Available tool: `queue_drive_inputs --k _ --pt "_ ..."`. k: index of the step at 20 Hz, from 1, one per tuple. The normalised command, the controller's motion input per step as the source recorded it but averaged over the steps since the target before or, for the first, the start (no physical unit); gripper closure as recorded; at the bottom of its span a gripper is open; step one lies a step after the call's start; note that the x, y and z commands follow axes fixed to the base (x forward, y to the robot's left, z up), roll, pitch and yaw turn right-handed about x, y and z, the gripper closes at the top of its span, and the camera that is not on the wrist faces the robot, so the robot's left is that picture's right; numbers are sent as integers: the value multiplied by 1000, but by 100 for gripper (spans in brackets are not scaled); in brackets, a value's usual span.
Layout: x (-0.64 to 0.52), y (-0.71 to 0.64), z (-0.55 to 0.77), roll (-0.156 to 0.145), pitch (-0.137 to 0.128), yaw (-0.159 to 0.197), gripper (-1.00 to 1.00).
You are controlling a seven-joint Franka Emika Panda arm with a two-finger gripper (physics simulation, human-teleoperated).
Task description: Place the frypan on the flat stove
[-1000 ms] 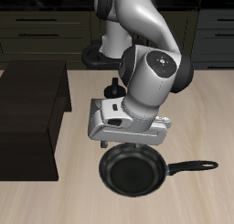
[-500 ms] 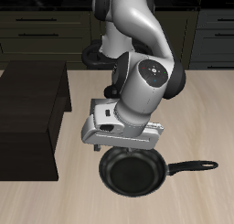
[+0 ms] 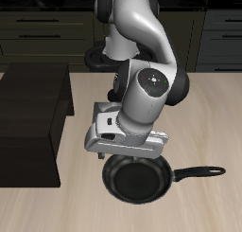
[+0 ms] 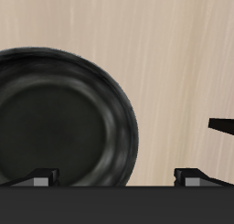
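The frypan [image 3: 138,180], round and black with a long thin handle [image 3: 198,172], lies on the wooden table near its front edge. In the wrist view the frypan [image 4: 57,118] fills much of the frame, its glossy rim [image 4: 131,127] below the hand. My gripper [image 3: 130,157] hangs just above the pan's back rim, and the hand mostly hides it in the exterior view. In the wrist view my gripper [image 4: 117,177] is open, fingertips [image 4: 40,177] wide apart and empty. The flat stove [image 3: 95,58] is farther back, mostly hidden behind my arm.
A large dark brown cabinet block [image 3: 33,122] stands on the table beside the pan's area. A small black knob-shaped object [image 3: 118,87] stands behind my hand. Dark kitchen cabinets [image 3: 38,32] line the back.
My hand has sunk a little toward the frypan and shifted slightly toward the cabinet block. The pan has not moved.
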Motion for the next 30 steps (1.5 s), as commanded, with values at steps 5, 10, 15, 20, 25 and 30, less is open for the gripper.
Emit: queue_drive_inputs --k 5,10,15,20,25,30 --pt "33 -60 -286 62 51 -81 -100" --pt "-60 -57 -210 31 15 -13 -100" --pt "-71 -145 -165 34 29 -43 -100" --pt "-160 -125 -341 23 20 3 -100" --pt "-45 -11 -348 36 79 -49 100" --pt "-155 102 -13 97 -21 -16 100"
